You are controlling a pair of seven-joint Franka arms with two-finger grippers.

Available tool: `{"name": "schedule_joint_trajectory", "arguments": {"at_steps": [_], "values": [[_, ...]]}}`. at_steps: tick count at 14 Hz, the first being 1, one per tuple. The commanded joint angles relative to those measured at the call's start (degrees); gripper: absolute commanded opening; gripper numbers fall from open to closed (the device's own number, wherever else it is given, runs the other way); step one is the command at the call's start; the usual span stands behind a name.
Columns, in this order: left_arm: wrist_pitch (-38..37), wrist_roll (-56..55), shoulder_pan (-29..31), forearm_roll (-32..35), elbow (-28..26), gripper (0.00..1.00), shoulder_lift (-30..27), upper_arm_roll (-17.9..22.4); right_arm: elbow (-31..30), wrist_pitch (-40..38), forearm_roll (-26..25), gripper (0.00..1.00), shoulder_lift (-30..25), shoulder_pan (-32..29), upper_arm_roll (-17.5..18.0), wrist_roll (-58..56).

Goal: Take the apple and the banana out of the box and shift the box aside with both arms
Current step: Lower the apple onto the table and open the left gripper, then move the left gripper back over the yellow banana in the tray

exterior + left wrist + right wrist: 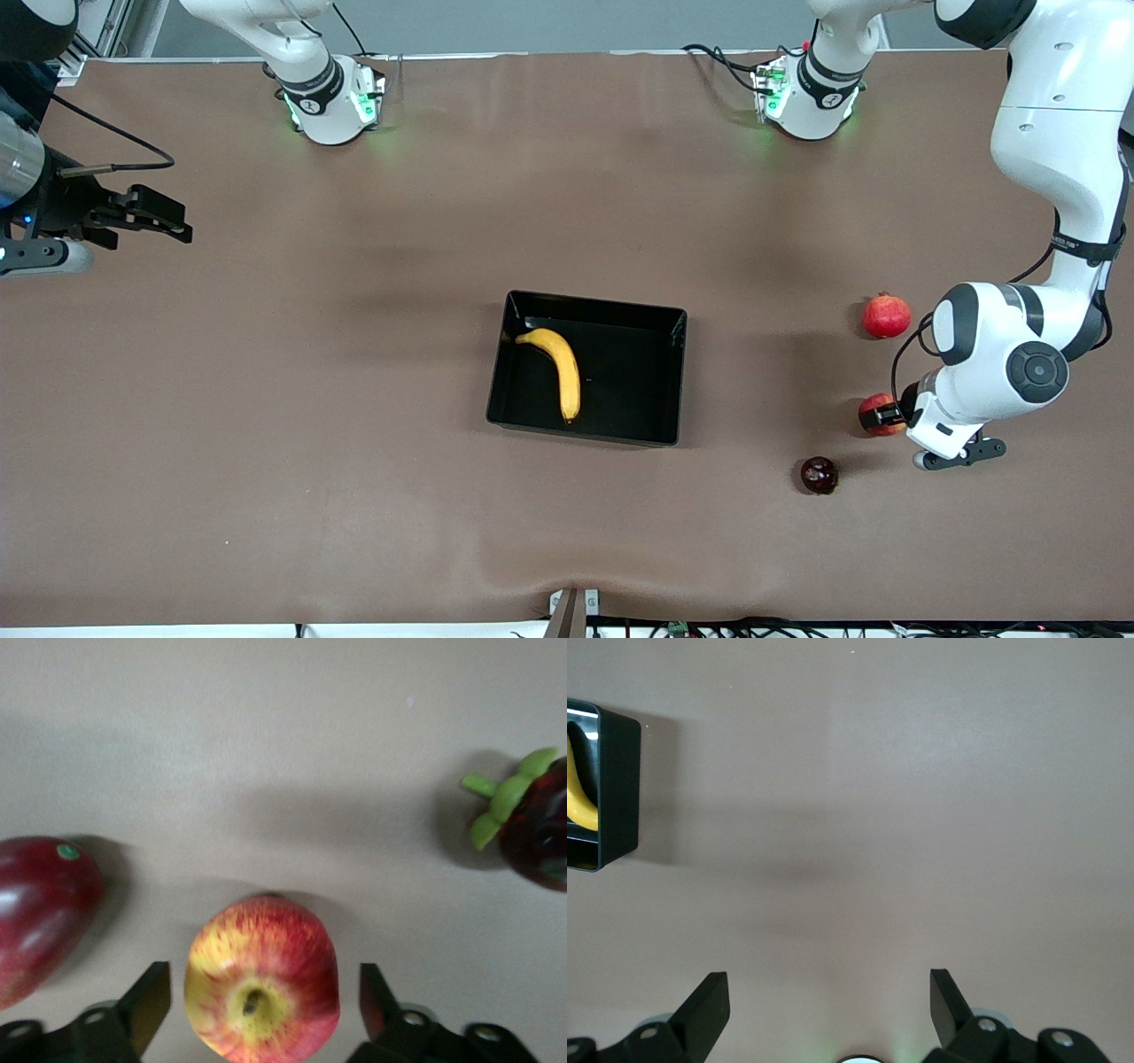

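The yellow banana [560, 370] lies inside the black box [594, 306] at the middle of the table. The red and yellow apple [875, 412] rests on the table near the left arm's end. My left gripper [895, 415] is low around it. In the left wrist view the apple [262, 979] sits between the spread fingers of the left gripper [264, 979], with a gap on each side, so it is open. My right gripper [168, 226] waits open over the bare table at the right arm's end, nothing between its fingers [709, 1001]. The right wrist view catches the box [618, 788] and banana [579, 802].
A red fruit [887, 315] lies farther from the front camera than the apple, and a dark purple mangosteen [819, 475] with green leaves lies nearer. Both show beside the apple in the left wrist view, the red fruit and the mangosteen [536, 824]. Brown table [354, 399] surrounds the box.
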Motion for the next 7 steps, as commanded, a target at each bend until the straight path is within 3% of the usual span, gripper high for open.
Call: {"name": "schedule_joint_trajectory", "arguments": {"at_steps": [1,5,7], "values": [[-2.45,-0.73,-0.32,0.74,2.01,1.00,-1.80,-0.39,1.13,-0.33,0.20,1.00,0.19,-0.59,0.22,-0.35],[-12.46,-2.56,-1.20,0.21,6.67,1.00,-5.40,-2.41,1.22,-0.24,0.20,1.00,0.19,-0.94,0.22,-0.27],[-15.02,-6.95,-1.11,0.13,6.76,1.00,-7.51,-5.83,1.22,-0.24,0.20,1.00,0.19,-1.03,0.22,-0.27]]}}
